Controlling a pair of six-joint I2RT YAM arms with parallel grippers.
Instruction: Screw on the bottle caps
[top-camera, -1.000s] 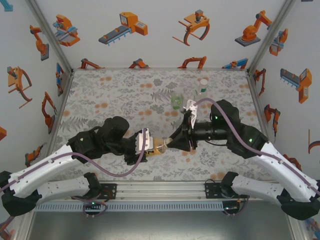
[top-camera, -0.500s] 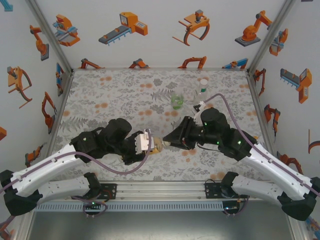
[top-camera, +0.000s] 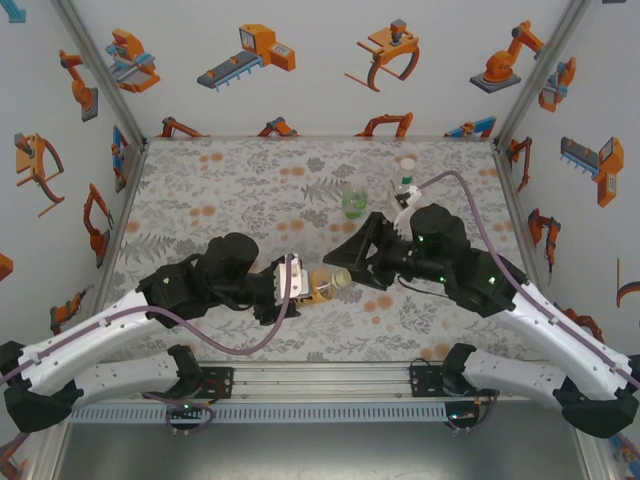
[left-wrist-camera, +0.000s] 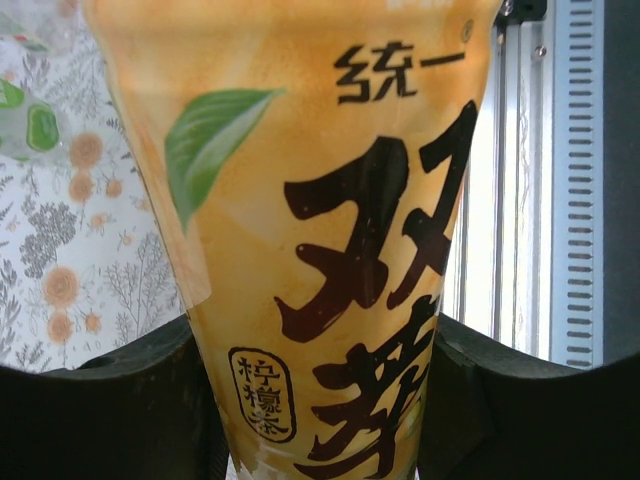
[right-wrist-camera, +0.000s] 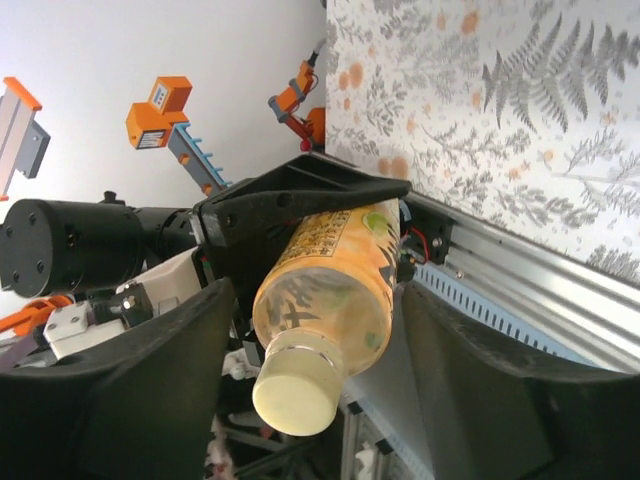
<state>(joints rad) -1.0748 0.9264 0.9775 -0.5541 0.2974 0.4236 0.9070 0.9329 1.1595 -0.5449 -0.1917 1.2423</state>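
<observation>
Amber bottle (top-camera: 322, 284) roughly level, long axis left-right, cap (right-wrist-camera: 295, 392) toward right jaws, seemingly spread; left jaws clenched on it.

Robot test cell in a lab
White walls (top-camera: 300, 60) printed with orange robot pictures, aluminium frame posts (top-camera: 100, 70), a fern-patterned table (top-camera: 220, 190), and 2 robot arms (top-camera: 110, 335) bolted to a metal rail (top-camera: 320, 385) at its near edge.

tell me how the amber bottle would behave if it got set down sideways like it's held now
The amber bottle is round and held nearly level, so it would probably roll. Its smooth label may be slippery. With the cap on, spilling seems unlikely.
</observation>
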